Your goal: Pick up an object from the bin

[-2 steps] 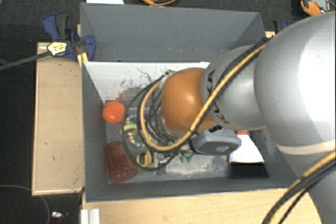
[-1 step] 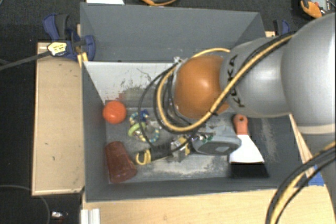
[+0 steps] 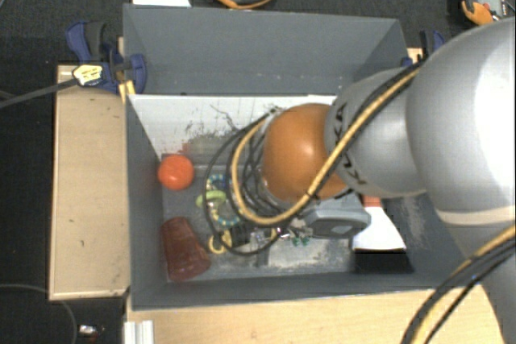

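While the arm is reaching in from the right, I am seeing its gripper hanging low in the bin, just beside a dark red block in the lower-left corner, an orange ball lying above that; whether the gripper is open or closed, I cannot tell

The arm's orange cover and looped cables hide the middle of the bin's floor, and the gripper beneath is too cluttered to make out. A white flat thing lies partly under the arm, itself cut off at right
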`<state>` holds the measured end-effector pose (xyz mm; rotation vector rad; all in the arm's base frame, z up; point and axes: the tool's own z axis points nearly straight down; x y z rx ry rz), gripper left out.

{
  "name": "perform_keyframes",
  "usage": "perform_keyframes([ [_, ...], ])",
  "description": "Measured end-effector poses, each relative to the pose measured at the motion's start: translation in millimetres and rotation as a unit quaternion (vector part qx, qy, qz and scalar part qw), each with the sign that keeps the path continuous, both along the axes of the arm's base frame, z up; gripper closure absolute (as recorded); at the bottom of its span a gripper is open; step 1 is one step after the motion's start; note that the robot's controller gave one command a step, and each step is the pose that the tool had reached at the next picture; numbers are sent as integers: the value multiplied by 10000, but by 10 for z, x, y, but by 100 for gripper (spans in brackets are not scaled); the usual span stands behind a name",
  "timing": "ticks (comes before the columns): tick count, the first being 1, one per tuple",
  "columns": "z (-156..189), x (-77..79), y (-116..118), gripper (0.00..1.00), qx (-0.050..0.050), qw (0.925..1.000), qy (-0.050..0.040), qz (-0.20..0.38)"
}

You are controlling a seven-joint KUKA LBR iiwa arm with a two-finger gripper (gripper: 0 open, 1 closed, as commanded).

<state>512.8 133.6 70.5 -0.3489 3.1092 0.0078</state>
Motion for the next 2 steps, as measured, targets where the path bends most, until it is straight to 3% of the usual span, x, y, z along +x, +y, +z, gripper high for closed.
perform_keyframes([
  [1, 129, 291, -154, 0, -7, 9907, -28, 1359],
  [2, 1259, 323, -104, 0, -1, 9952, -6, 976],
])
